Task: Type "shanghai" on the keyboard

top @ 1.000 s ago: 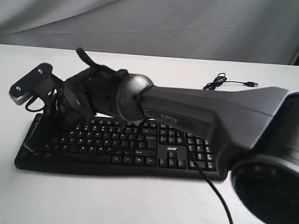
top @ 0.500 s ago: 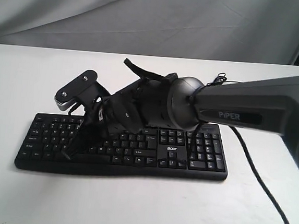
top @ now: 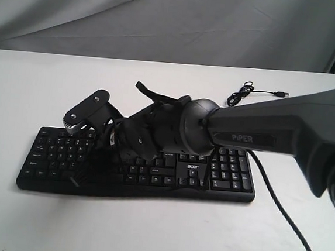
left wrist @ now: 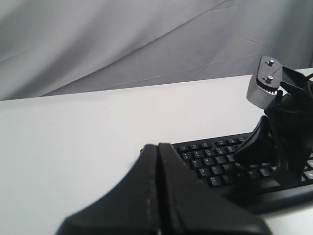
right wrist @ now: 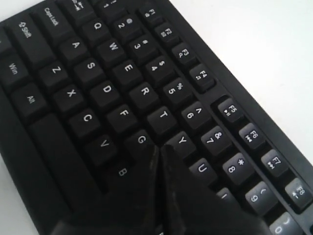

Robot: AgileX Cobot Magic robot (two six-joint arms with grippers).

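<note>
The black keyboard [top: 222, 171] lies on the white table, with its "acer" logo beside the number pad. My right arm reaches across it from the right. The right gripper [top: 104, 159] is shut and points down onto the letter keys. In the right wrist view its closed tips [right wrist: 159, 148] sit between the G and Y keys and hide the H key of the keyboard [right wrist: 98, 83]. My left gripper [left wrist: 158, 146] is shut on nothing. It hovers off the left end of the keyboard [left wrist: 205, 164] and does not show in the exterior view.
The keyboard's thin USB cable [top: 243, 94] lies coiled behind it on the table [top: 146, 235]. A thicker black arm cable [top: 278, 205] trails over the front right. A grey cloth backdrop [top: 165, 19] hangs behind. The right arm's camera bracket [left wrist: 264, 83] shows in the left wrist view.
The right arm swung from the keyboard's left end toward the middle letter keys, and its shut gripper came down over the H area.
</note>
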